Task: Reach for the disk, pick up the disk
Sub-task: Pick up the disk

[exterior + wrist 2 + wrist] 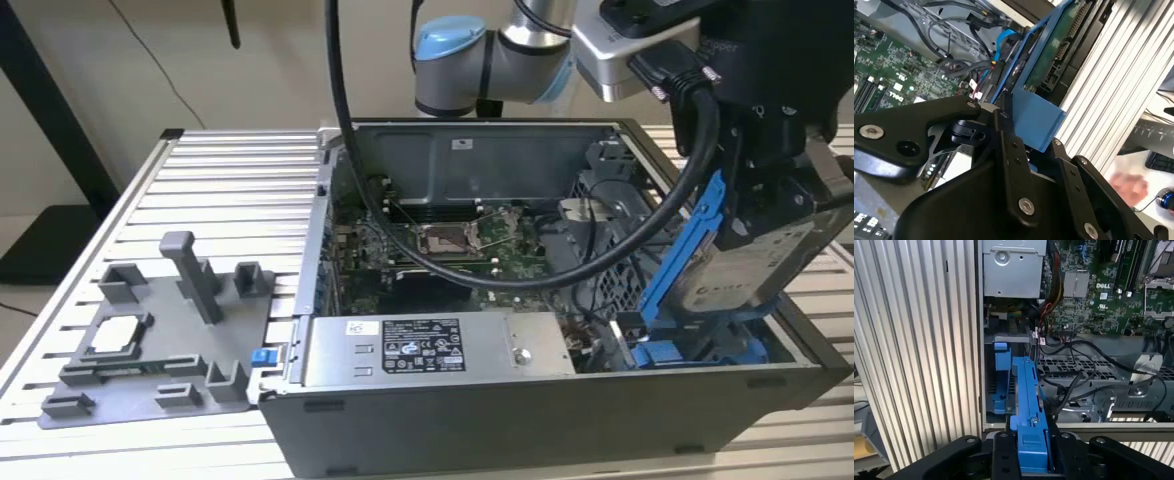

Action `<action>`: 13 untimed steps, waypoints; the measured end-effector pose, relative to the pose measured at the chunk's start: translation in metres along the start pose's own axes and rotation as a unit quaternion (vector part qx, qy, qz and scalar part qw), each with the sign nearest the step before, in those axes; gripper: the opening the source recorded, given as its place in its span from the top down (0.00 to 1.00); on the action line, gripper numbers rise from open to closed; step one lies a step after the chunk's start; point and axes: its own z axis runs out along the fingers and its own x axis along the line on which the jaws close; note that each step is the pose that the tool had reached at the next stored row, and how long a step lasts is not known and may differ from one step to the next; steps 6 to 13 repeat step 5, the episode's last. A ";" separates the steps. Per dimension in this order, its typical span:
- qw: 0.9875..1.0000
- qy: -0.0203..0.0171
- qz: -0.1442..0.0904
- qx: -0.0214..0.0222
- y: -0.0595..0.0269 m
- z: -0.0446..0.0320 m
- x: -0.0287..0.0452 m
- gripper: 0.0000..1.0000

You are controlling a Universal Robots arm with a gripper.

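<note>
The ribbed aluminium counter (200,190) carries the open grey metal computer case (534,420). At the exterior view's right, above the case's blue plastic bay piece (694,350), the flat silver-grey disk in its blue bracket (747,275) is held tilted. The black gripper (774,215) is closed on it, jaws clamping the bracket. A straight lift, clear of the black cables (534,270), is judged best.

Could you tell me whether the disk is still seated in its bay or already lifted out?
Lifted out: the disk hangs tilted above the blue bay, clamped in the tool.
</note>
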 end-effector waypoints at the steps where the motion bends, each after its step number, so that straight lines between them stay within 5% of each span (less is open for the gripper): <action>1: 1.000 0.000 0.000 0.000 -0.0001 0.0001 0.0000 1.00; 13: 1.000 0.000 0.000 0.000 -0.0005 0.0002 0.0000 1.00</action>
